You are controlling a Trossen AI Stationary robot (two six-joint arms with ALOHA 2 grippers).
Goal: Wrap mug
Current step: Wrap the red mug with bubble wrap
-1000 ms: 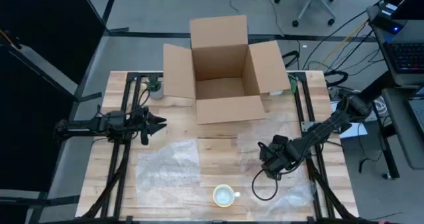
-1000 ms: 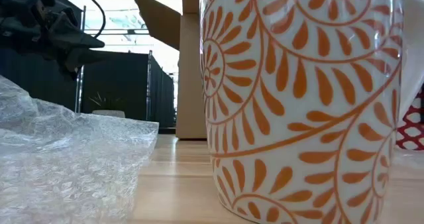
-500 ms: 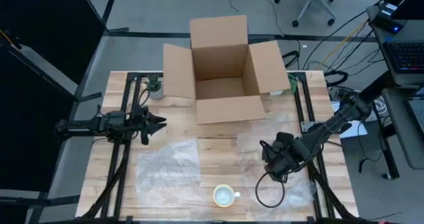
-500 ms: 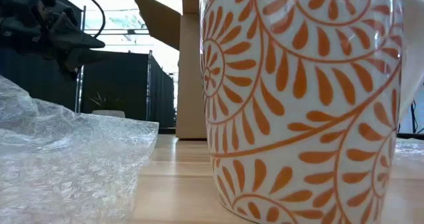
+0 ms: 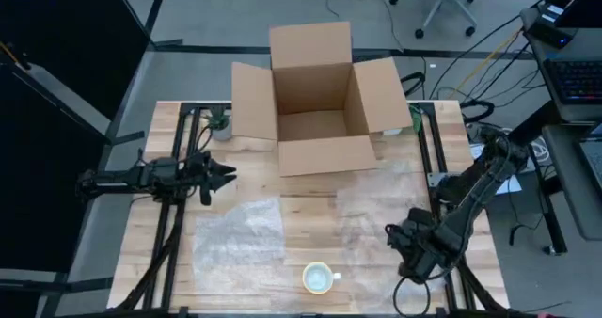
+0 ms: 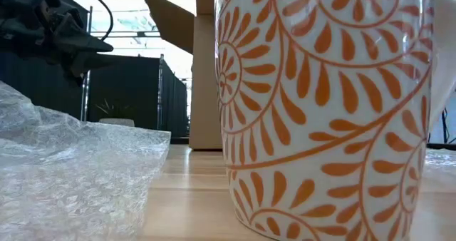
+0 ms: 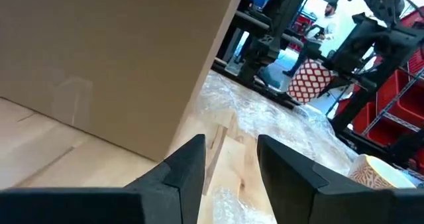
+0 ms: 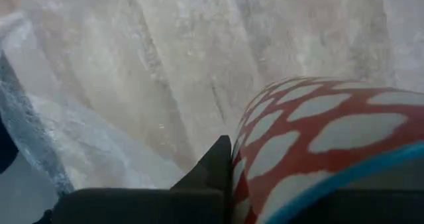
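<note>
dark right claw (image 5: pixel 412 252) hangs low beside the mug (image 5: pixel 318 278).

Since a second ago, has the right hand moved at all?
Yes. In the high view the right hand has shifted toward the table's near edge and outward to the right, away from the cardboard box. The mug has stayed put.

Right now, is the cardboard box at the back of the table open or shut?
Open. In the high view the cardboard box has all its flaps folded outward, and its bare inside floor shows, with nothing visible in it.
</note>
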